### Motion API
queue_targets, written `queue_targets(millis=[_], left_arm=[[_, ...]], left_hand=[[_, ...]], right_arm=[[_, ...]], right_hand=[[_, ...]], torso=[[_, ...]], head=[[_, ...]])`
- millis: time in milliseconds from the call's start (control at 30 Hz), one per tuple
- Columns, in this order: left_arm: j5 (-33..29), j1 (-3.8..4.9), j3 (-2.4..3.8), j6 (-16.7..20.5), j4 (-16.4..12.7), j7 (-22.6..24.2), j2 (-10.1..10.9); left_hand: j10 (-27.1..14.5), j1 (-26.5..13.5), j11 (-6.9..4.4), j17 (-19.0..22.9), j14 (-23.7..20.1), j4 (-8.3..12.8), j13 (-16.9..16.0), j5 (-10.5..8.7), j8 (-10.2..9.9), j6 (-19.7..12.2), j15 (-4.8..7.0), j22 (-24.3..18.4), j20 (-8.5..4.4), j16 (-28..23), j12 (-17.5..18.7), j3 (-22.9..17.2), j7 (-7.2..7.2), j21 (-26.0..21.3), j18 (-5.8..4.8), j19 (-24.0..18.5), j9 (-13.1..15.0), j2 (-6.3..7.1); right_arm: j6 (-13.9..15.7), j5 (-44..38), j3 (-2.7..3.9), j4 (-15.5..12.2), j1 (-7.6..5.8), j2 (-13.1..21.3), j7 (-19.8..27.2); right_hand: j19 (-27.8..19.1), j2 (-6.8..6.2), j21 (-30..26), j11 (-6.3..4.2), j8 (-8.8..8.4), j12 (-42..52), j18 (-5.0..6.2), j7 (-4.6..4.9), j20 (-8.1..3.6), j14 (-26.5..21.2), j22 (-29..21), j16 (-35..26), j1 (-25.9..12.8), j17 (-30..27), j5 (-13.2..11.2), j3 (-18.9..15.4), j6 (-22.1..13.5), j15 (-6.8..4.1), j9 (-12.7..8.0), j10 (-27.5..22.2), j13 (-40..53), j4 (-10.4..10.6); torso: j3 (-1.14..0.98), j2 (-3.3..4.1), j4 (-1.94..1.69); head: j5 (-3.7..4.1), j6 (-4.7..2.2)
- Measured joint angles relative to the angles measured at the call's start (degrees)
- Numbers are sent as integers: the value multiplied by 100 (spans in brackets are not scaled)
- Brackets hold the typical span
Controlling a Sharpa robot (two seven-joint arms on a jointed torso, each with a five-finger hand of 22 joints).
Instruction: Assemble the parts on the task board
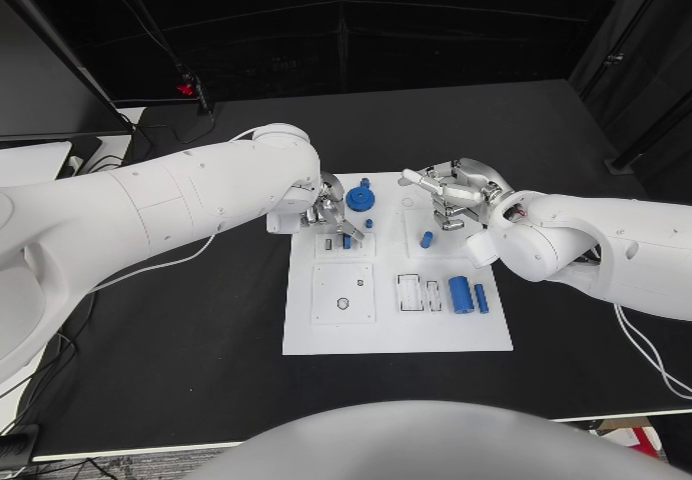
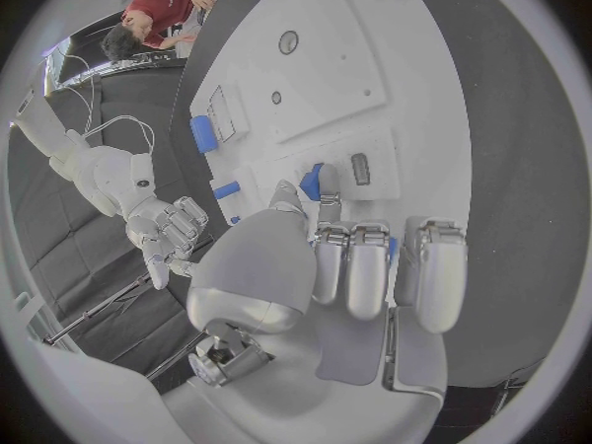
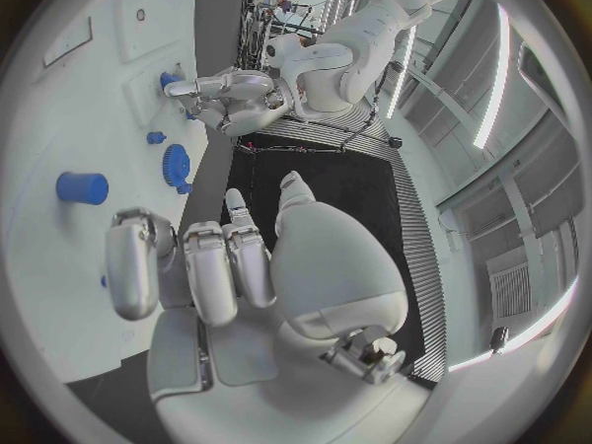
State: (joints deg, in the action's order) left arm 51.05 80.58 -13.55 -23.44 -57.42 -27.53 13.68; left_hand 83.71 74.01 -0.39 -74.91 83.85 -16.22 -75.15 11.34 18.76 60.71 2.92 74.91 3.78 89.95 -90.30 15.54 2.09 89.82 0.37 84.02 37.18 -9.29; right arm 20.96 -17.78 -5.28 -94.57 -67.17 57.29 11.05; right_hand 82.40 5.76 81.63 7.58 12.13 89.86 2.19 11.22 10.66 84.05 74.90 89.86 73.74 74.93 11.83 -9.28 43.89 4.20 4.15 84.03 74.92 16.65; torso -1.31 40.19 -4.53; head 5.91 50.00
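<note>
The white task board (image 1: 397,325) lies in the middle of the table. My left hand (image 1: 329,212) reaches over its far left part and pinches a small blue part (image 1: 346,240) between thumb and a finger, low at the board; the left wrist view shows this part (image 2: 312,181) beside a grey slot (image 2: 359,168). A blue gear (image 1: 361,197) sits just beyond that hand. My right hand (image 1: 454,195) hovers over the far right corner with fingers apart, holding nothing. A blue peg (image 1: 427,239) stands below it.
A thick blue cylinder (image 1: 459,294) and a thin blue piece (image 1: 480,298) lie at the board's right edge, next to two outlined slots (image 1: 420,293). A square plate with a hole (image 1: 343,293) takes the board's left middle. Black table (image 1: 173,360) surrounds the board.
</note>
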Motion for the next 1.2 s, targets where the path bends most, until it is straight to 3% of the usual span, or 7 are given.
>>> queue_targets(millis=[233, 467, 733, 767, 800, 833, 1200], left_arm=[[2, -6, 0, 38, 3, -55, 0], [5, -8, 0, 102, 15, -67, -1], [16, -10, 0, 212, 52, -65, 2], [18, -10, 0, 222, 54, -62, 2], [19, -10, 0, 232, 56, -59, 2], [22, -11, 0, 242, 59, -56, 1], [38, -15, 0, 269, 82, -46, -5]], left_hand=[[0, 8, 0, 0, 13, -32, 0, 167, -37, 0, 13, 0, 0, 0, -6, -62, 0, 0, 0, 0, 0, -1], [1, -155, 0, 0, 14, -61, -1, 374, -98, 21, 12, 0, 0, 0, 15, 6, 22, 0, 0, 0, 0, -164], [1, -176, 0, 0, 14, -61, -16, 406, -131, 41, 10, 0, 0, 0, 10, 5, 41, 0, 0, 0, 18, -184], [-5, -166, 7, 0, 13, -61, -69, 406, -132, 41, 10, 0, 0, 0, 10, 5, 41, 0, 0, 0, 18, -174], [-13, -127, 14, 0, 14, -61, -743, 409, -132, 41, 10, 0, 0, 0, 48, 5, 41, 0, 0, 0, 18, -182], [-23, -20, 25, 0, 14, -61, -1216, 427, -132, 41, 9, 0, 0, 0, 49, 5, 41, 0, 0, 0, 18, -256], [-41, 201, 41, 0, 13, 17, -1153, 427, -156, 41, 6, 0, 0, 0, 43, -76, 41, 0, 0, 0, 53, -83]], right_arm=[[0, 0, 0, -2, 0, 2, -3], [0, 0, 0, -2, 0, 5, -6], [1, 0, 0, -1, 0, 1, -10], [1, 0, 0, -1, 0, 1, -10], [1, 0, 0, 0, 0, 0, -11], [1, 0, 0, 1, 0, 0, -11], [1, 0, 0, 2, 0, 0, -14]], right_hand=[[0, 0, 0, 0, 0, 0, 0, 0, 0, 0, 0, 0, 0, 0, 0, 0, 0, 0, 0, 0, 0, 0], [0, 0, 0, 0, 0, 0, 0, 0, 0, 0, 0, 0, 0, 0, 0, 0, 0, 0, 0, 0, 0, 0], [0, 0, 0, 0, 0, 0, 0, 0, 0, 0, 0, 0, 0, -1, 0, 0, 0, 0, 0, 0, 0, 0], [0, 0, 0, 0, 0, 0, 0, 0, 0, 0, 0, 0, 0, -1, 0, 0, 0, 0, 0, 0, 0, 0], [0, 0, 0, 0, 0, 0, 0, 0, 0, 0, 0, 0, 0, -1, 0, 0, 0, 0, 0, 0, 0, 0], [0, 0, 0, 0, 0, 0, 0, 0, 0, 0, 0, 0, 0, -1, 0, 0, 0, 0, 0, 0, 0, 0], [0, 0, 0, 0, 0, 0, 0, 15, 0, 0, 0, 0, 0, -1, 0, 0, -13, 0, 0, 0, 0, 0]], torso=[[2, -1, 0], [2, -2, 0], [2, -2, -1], [2, -2, -1], [2, -2, -1], [4, -2, -1], [3, -1, -1]], head=[[0, 0], [0, 0], [-7, 0], [-7, 0], [-7, 0], [-7, 0], [-5, 0]])
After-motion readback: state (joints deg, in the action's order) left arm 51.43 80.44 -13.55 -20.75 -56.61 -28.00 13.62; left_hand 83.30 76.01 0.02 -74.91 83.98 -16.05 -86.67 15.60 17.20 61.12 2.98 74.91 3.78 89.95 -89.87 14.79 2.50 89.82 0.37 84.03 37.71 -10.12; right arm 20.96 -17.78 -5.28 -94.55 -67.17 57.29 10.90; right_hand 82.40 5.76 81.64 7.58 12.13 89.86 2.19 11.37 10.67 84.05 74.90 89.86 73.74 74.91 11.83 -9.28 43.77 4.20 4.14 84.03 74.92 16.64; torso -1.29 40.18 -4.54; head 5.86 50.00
